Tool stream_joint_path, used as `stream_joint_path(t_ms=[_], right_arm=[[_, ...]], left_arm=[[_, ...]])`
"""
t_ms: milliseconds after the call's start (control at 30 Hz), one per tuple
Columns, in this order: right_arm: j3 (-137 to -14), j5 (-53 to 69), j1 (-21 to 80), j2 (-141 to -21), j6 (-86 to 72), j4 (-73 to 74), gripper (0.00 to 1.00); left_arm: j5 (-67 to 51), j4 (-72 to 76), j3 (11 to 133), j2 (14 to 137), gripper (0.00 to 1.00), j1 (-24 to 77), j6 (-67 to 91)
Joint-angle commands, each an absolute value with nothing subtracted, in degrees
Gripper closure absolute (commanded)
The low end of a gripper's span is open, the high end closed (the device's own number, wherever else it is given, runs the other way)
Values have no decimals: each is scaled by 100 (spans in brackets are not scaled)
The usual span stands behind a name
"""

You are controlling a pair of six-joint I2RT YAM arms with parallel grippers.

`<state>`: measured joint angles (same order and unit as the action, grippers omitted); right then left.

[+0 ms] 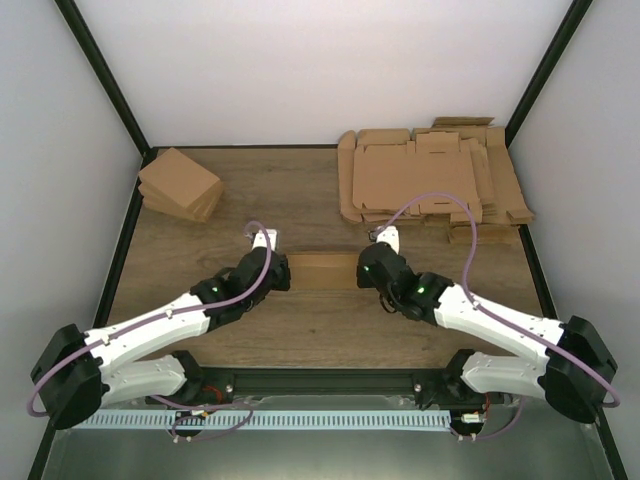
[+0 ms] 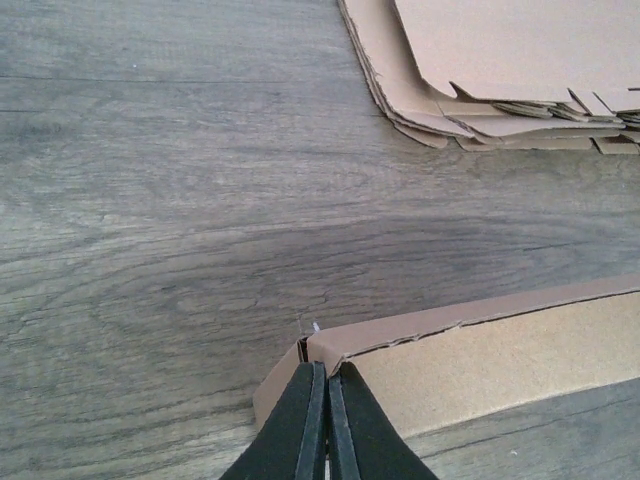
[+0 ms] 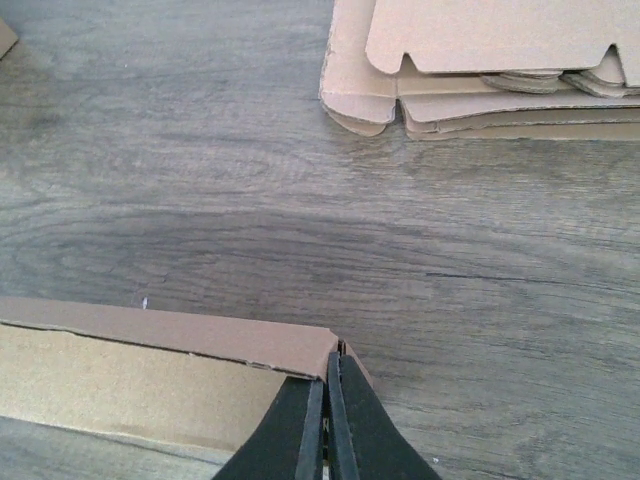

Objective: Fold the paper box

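Observation:
The paper box (image 1: 320,271) lies as a shallow brown tray in the middle of the table, between my two arms. My left gripper (image 1: 282,272) sits at its left end, my right gripper (image 1: 362,270) at its right end. In the left wrist view the black fingers (image 2: 300,420) are pressed together at the box's (image 2: 500,360) far corner, one outside the end wall and one inside. The right wrist view mirrors this: the right gripper (image 3: 327,365) is shut over the end wall at the corner of the box (image 3: 150,375). The long far wall stands folded up.
A thick pile of flat tabbed cardboard sheets (image 1: 430,180) lies at the back right, also seen as a sheet pile (image 2: 500,60) and sheet pile (image 3: 480,60) in the wrist views. Several small folded boxes (image 1: 180,185) are stacked at the back left. Black frame posts border the table.

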<state>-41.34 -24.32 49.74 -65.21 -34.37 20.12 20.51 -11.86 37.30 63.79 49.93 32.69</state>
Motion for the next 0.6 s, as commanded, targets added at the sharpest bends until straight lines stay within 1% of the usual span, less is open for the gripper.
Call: stream_joint_path(t_ms=[0, 333, 500, 533, 567], right_arm=[[-3527, -2670, 5305, -6703, -4022, 2372, 99], [-2785, -2430, 5315, -6563, -3972, 1549, 99], [-2851, -2444, 5313, -6447, -3813, 1585, 99], [-2860, -2453, 5310, -6415, -3760, 1585, 99], [-2871, -2482, 5313, -6402, -3738, 1601, 99]], left_arm=[[2169, -1358, 3326, 6425, 96, 5130, 3438], [2405, -541, 2478, 6078, 96, 5273, 3765], [2474, -859, 2681, 5906, 96, 5271, 3775], [2491, -949, 2747, 5846, 96, 5273, 3797], [2491, -1047, 2814, 5791, 93, 5269, 3829]])
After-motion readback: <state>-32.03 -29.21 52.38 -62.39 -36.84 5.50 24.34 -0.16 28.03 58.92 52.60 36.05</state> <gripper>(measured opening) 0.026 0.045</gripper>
